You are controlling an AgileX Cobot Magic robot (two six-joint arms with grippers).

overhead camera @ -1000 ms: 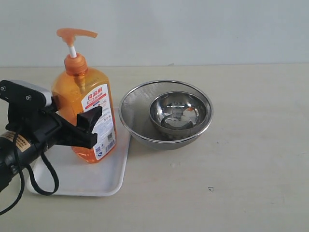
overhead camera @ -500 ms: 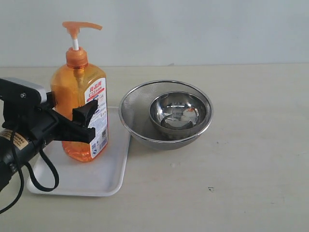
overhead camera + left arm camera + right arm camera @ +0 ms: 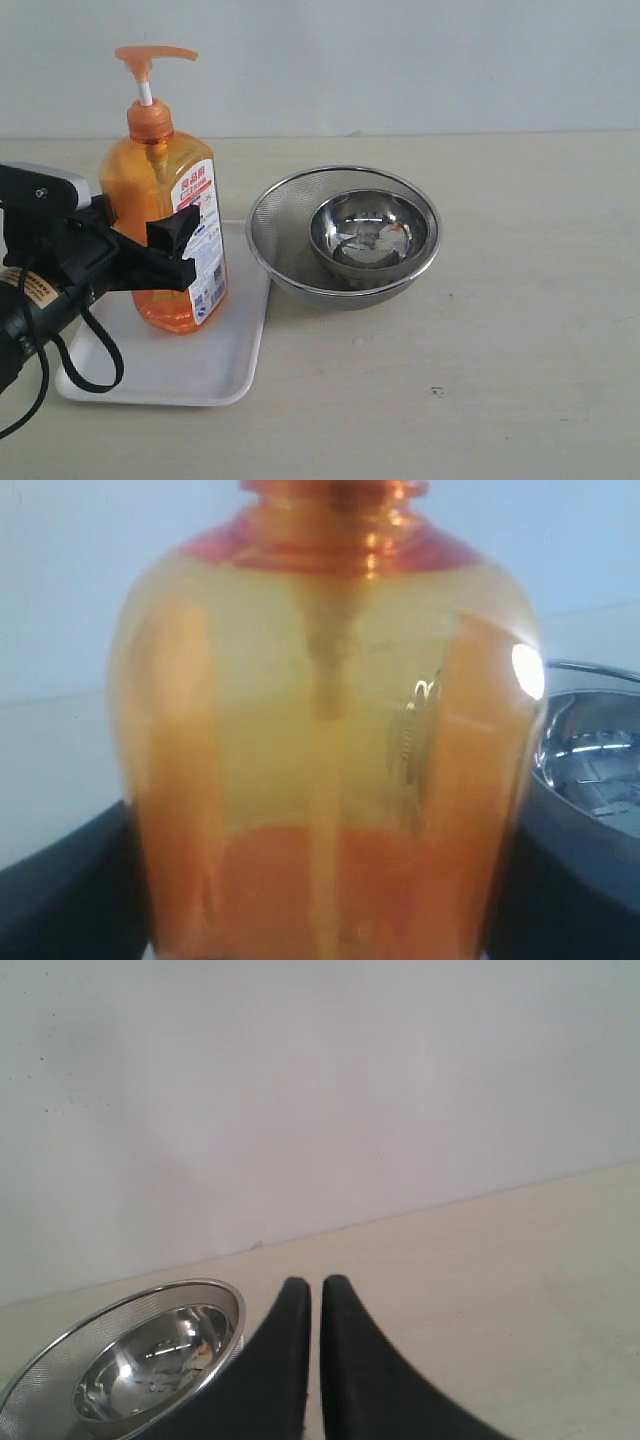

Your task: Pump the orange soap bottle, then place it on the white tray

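Observation:
The orange soap bottle (image 3: 150, 200) stands upright on the white tray (image 3: 170, 370), its orange pump head up and the label turned right. My left gripper (image 3: 160, 240) comes in from the left and is shut on the bottle's body; one black finger (image 3: 180, 235) crosses the label and the other is hidden behind the bottle. The left wrist view is filled by the bottle (image 3: 330, 730), with a dark finger (image 3: 60, 890) pressed against each side. My right gripper (image 3: 316, 1282) hangs shut and empty over the table, outside the exterior view.
Just right of the tray sits a round steel mesh strainer (image 3: 275, 235) holding a shiny steel bowl (image 3: 370, 235). The same strainer (image 3: 40, 1380) lies ahead and to the left of my right gripper. A pale wall closes off the back of the beige table (image 3: 520, 330).
The bottle has hardly moved on the tray, still held by my left gripper. The strainer and bowl have not moved.

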